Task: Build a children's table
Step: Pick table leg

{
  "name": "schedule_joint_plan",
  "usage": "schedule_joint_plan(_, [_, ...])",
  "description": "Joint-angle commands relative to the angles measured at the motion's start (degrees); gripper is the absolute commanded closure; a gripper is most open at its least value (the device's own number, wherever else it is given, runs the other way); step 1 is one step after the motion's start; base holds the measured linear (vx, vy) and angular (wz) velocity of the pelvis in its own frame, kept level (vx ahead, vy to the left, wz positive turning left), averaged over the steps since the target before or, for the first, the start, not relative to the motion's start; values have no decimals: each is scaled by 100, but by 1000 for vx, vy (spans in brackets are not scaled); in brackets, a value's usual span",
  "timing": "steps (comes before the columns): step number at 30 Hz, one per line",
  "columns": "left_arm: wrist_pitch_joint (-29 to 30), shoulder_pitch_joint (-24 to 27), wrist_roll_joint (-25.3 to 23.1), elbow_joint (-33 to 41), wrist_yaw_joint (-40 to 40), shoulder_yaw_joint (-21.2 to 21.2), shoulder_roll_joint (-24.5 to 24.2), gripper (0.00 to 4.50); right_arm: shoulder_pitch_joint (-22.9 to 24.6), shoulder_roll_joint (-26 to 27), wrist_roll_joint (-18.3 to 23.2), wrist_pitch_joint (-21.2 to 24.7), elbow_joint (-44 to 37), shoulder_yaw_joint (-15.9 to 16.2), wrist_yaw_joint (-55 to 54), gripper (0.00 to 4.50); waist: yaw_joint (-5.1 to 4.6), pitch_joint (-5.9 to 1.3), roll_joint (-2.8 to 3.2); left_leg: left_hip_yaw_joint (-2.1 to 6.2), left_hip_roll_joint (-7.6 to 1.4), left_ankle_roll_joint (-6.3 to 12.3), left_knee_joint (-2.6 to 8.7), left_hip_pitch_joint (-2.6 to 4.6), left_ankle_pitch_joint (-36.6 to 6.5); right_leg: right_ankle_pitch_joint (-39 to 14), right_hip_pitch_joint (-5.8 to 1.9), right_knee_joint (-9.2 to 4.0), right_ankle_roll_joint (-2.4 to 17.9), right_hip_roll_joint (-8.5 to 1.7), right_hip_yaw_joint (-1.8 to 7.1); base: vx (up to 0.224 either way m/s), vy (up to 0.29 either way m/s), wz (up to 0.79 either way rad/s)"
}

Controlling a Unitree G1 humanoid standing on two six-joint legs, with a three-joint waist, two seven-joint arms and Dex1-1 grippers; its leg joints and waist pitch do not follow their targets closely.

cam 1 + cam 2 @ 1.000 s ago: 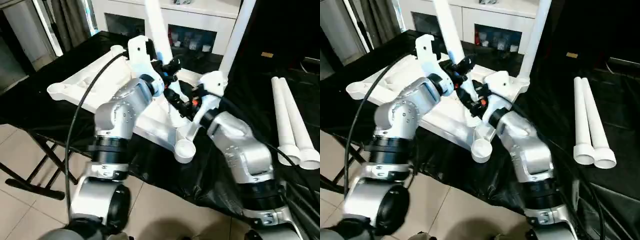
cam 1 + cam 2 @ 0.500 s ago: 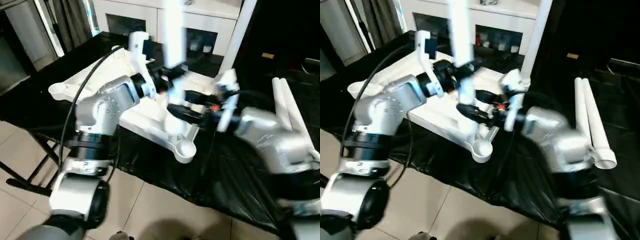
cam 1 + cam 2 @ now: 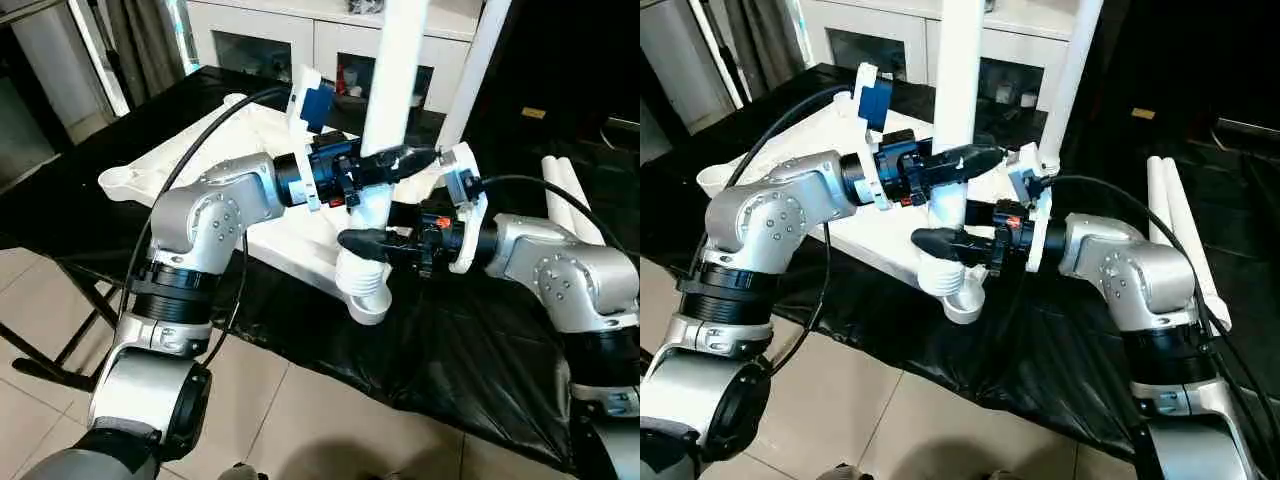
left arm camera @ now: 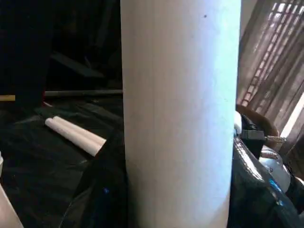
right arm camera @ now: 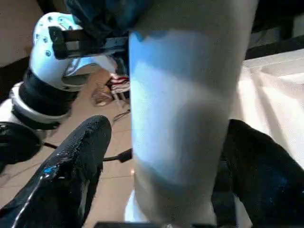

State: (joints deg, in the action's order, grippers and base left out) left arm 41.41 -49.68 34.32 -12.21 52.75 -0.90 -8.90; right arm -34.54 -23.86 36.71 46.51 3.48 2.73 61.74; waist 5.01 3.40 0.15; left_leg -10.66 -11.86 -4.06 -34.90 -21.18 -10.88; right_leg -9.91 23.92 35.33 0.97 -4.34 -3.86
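Item: white plastic ribbed table top (image 3: 215,180), upside down on the black-draped tabletop (image 3: 470,340). Change since a second ago: a long tapered white tube leg (image 3: 385,130), then leaning at the top's middle, now stands upright in the near corner socket (image 3: 365,300), so a second leg looks seated (one stands behind; two lie right of the top). Left claw (image 3: 405,160): fingers clamped on this leg. Right claw (image 3: 365,243): jaws wider than before, straddling the leg above the socket; contact cannot be told.
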Motion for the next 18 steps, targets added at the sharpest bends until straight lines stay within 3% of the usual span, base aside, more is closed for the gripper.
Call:
schedule_joint_plan(1, [31, 18, 77, 162, 73, -60, -21, 260, -117, -65, 104, 97, 35, 45, 68, 52, 4, -464, -128, 9, -67, 369, 322, 20, -225, -618, -422, -331, 1259, -293, 245, 0, 0, 0])
schedule_joint_plan(8, [32, 2, 70, 115, 68, -84, 58, 260, -114, -35, -26, 35, 43, 194, 112, 52, 10, -466, -128, 11, -72, 333, 321, 23, -242, -686, -420, -334, 1234, -302, 245, 0, 0, 0])
schedule_joint_plan(9, [38, 2, 78, 121, 73, -88, 61, 260, -121, -26, -31, 28, 51, 201, 93, 79, 8, -466, -127, 11, -69, 333, 320, 20, -240, -677, -420, -334, 1228, -297, 244, 0, 0, 0])
schedule_joint_plan(13, [52, 0, 83, 119, 56, -87, 81, 260, -124, -16, -52, 47, 46, 196, 98, 86, 11, -471, -120, 14, -70, 333, 319, 21, -213, -622, -421, -321, 1237, -295, 244, 0, 0, 0])
schedule_joint_plan(15, [42, 4, 65, 122, 87, -113, 74, 260, -122, -11, -64, 42, 49, 188, 92, 125, 11, -469, -129, 11, -63, 340, 316, 16, -223, -621, -425, -328, 1236, -294, 244, 0, 0, 0])
schedule_joint_plan(18, [39, 24, 33, 127, 152, -158, 42, 260, -136, -6, -103, 0, 82, 187, 84, 135, 14, -471, -122, 12, -66, 337, 316, 21, -226, -647, -422, -329, 1229, -296, 243, 0, 0, 0])
